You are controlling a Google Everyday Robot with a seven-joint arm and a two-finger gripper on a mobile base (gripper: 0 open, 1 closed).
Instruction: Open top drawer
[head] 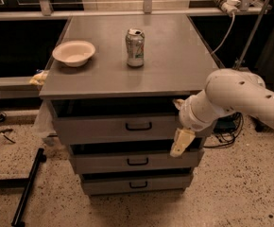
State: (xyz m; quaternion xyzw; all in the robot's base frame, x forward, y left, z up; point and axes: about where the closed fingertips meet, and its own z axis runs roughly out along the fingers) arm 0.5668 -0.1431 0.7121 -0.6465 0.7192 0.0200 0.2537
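The top drawer (94,128) is the widest grey front, just under the cabinet top, with a small black loop handle (138,126) at its centre. It is closed, flush with the two narrower drawers (104,162) below, with a dark gap above it. My gripper (179,123), on a white arm coming in from the right, is in front of the right end of the top drawer, to the right of the handle. One cream finger (181,143) points down over the drawer's lower edge and the other (178,102) is near its top. The jaws stand apart and hold nothing.
On the grey cabinet top (175,65) stand a soda can (135,48) and a cream bowl (73,53). Cables (226,141) hang behind the arm on the right. A black pole (27,188) lies on the speckled floor at left. A railing runs behind the cabinet.
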